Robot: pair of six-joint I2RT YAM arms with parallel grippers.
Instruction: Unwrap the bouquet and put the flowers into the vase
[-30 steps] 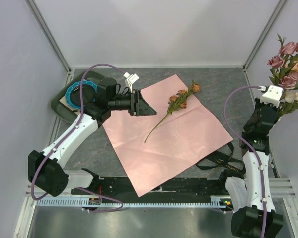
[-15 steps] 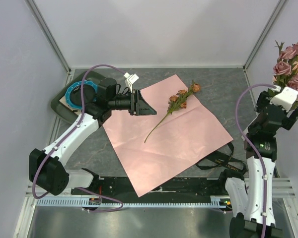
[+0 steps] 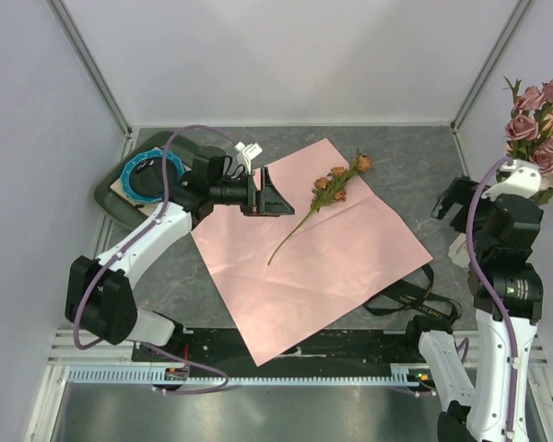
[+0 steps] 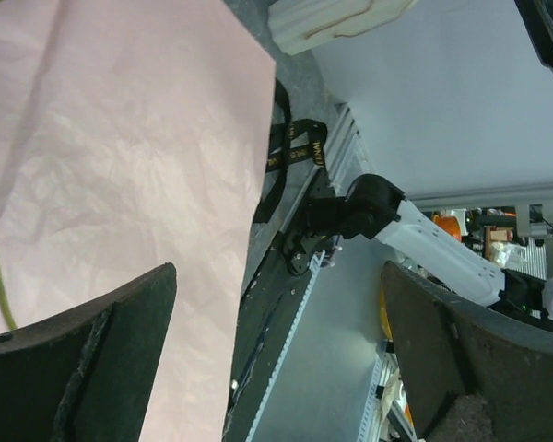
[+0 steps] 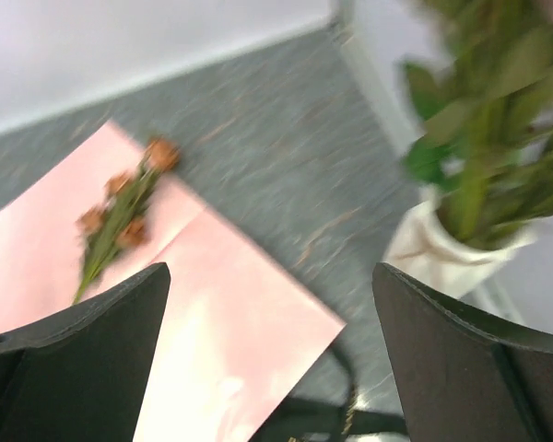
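Both grippers have sprung wide since a second ago. My right gripper (image 5: pixel 269 276) has let go of the flowers (image 3: pixel 533 120) and backed off, jaws spread and empty. My left gripper (image 4: pixel 278 276), just as wide and empty, hangs over the far-left edge of the pink paper (image 3: pixel 323 267). I count one vase (image 5: pixel 433 253) at the right wall holding the bunch, one loose sprig (image 3: pixel 336 184) on the one sheet, and one black ribbon (image 3: pixel 410 299). Its gold lettering is too small to read.

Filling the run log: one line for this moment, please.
vase: flowers in | paper: flat, one rose stem on it | jaws: both open, empty
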